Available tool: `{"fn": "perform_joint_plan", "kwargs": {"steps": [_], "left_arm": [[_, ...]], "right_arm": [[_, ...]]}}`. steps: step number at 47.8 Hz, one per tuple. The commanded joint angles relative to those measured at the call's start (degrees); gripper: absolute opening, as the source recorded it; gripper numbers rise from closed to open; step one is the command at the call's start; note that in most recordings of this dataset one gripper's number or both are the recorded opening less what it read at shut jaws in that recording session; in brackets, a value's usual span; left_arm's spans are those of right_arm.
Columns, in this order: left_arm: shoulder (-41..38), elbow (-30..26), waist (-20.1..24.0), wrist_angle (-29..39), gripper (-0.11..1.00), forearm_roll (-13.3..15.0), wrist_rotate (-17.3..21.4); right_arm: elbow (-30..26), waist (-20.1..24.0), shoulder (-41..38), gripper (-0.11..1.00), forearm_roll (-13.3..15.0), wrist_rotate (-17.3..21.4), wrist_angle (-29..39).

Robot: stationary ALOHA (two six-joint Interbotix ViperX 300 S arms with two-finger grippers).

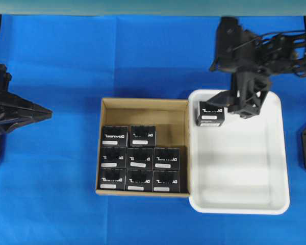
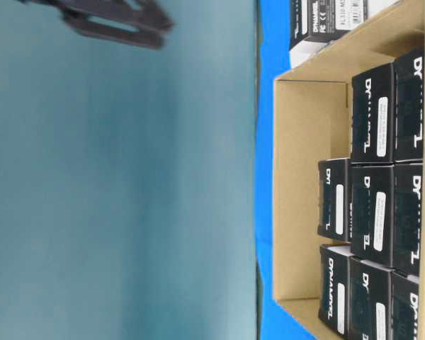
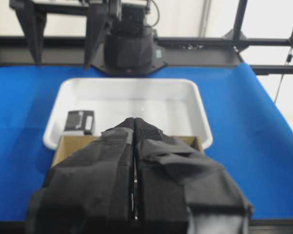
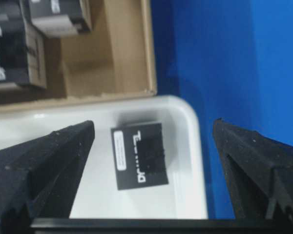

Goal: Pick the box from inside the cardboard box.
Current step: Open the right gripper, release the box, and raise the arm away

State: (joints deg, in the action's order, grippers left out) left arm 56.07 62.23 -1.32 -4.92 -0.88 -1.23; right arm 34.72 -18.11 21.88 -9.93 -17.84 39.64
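The brown cardboard box (image 1: 143, 103) holds several identical small black boxes (image 1: 139, 158) in rows at its near side; its far strip is bare. One more black box (image 1: 210, 114) lies in the far left corner of a white tray (image 1: 239, 168). My right gripper (image 1: 243, 109) is open and empty, hovering just right of that box. In the right wrist view the box (image 4: 139, 155) lies flat on the tray between the spread fingers of the gripper (image 4: 154, 126), touching neither. My left gripper (image 1: 46, 115) is shut and empty, far left of the carton; it also shows in the left wrist view (image 3: 135, 121).
The white tray touches the carton's right wall. Blue cloth (image 1: 56, 204) covers the table all round. The left wrist view shows the tray (image 3: 136, 97), the box in it (image 3: 79, 122) and the carton's edge (image 3: 68, 144) beyond my shut fingers.
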Motion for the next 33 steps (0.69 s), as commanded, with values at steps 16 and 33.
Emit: {"fn": "perform_joint_plan", "kwargs": {"steps": [16, 33], "left_arm": [[-0.1, -1.8, -0.9, -0.5, -0.05, -0.1, 0.0], [-0.1, -1.8, -0.9, -0.4, -0.05, -0.1, 0.1]], "right_arm": [[5.7, 1.1, 9.8, 0.97, -1.4, 1.0, -7.6], [12.0, 3.3, 22.5, 0.97, -2.6, 1.8, -20.1]]}}
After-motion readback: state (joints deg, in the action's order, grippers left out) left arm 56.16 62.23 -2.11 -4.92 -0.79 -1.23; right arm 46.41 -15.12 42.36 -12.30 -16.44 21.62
